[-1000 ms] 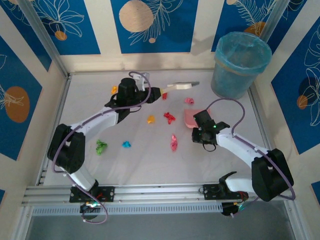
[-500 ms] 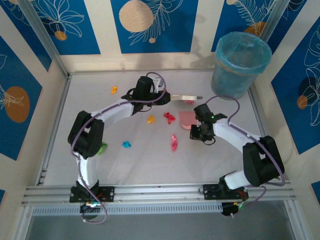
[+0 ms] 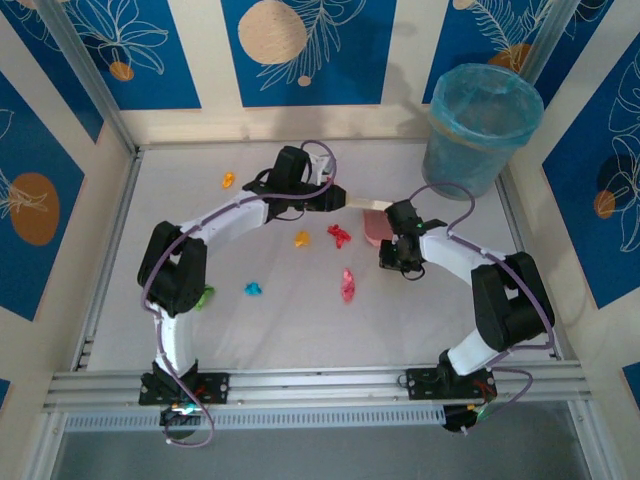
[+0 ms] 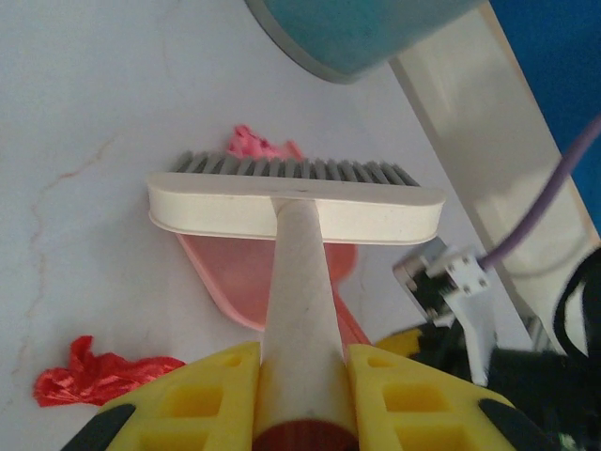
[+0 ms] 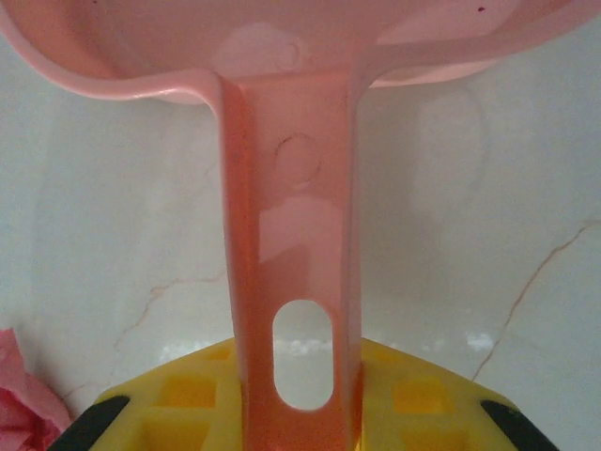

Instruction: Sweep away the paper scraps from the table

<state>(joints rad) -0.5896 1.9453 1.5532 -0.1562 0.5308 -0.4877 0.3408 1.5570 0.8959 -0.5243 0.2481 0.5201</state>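
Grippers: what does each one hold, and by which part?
The left gripper holds the brush by its handle; the right gripper holds the pink dustpan by its handle.

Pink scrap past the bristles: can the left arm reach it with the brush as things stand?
Probably yes: the pink scrap lies right at the bristles of the brush, nothing between, with the dustpan on the near side.
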